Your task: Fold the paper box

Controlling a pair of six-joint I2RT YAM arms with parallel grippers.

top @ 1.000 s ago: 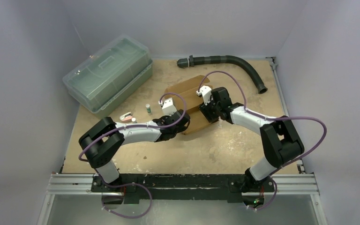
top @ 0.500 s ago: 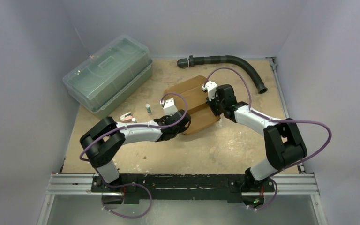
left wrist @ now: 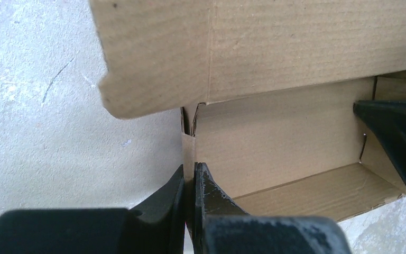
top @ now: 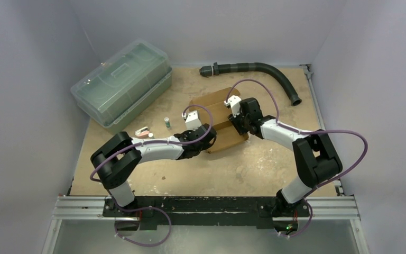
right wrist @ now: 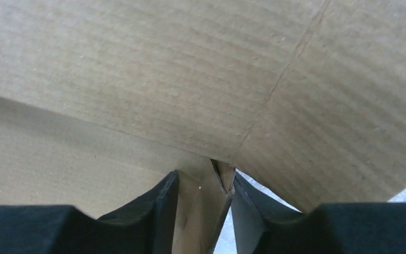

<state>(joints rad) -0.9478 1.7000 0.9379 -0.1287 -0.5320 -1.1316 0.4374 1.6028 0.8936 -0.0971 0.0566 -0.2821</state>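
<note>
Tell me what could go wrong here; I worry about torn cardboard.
1. The left gripper pinches one thin wall of the box; pulling could tear or crease it.
2. The right gripper straddles a folded corner; if its hold is loose, the flap above may spring open.

Pale lilac walls [top: 217, 26], scuffed tan table [top: 254, 169]

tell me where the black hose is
In the top view, the black hose curves across the far right, beyond the paper box and right of the plastic bin.

Left arm [top: 156, 148], right arm [top: 280, 132] bent inward; left jaws clamped; right jaws parted
</note>
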